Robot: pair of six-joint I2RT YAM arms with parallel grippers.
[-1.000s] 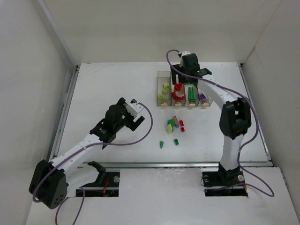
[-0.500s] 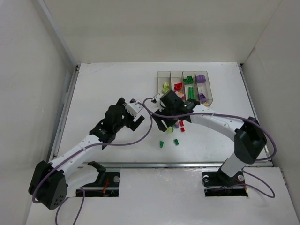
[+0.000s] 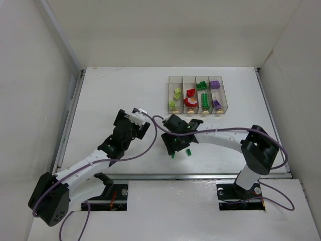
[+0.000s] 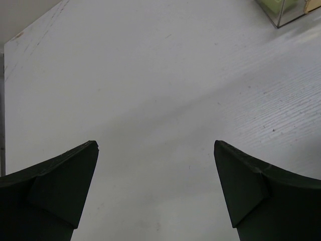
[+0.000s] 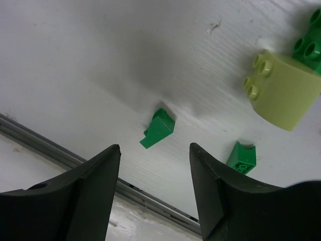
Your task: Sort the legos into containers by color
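The four clear containers [image 3: 196, 95] stand in a row at the back right, holding pale yellow-green, red, green and purple legos, one color per bin. My right gripper [image 3: 169, 144] is open and empty, low over the loose legos. In the right wrist view its jaws [image 5: 155, 146] stand apart just short of a small green slope brick [image 5: 158, 128]. A second green brick [image 5: 242, 157] and a pale yellow-green brick [image 5: 282, 90] lie to the right. Both green bricks show from above [image 3: 173, 155] [image 3: 189, 151]. My left gripper [image 3: 142, 127] is open and empty over bare table [image 4: 156, 143].
My right arm covers most of the loose pile from above. The table's front rail [image 5: 45, 143] runs just in front of the green slope brick. A corner of the containers [image 4: 287, 11] shows at the top right of the left wrist view. White walls close in the table.
My right arm swung from above the containers down and forward to the loose legos, ending by the green slope brick. My left arm pulled back slightly and turned.
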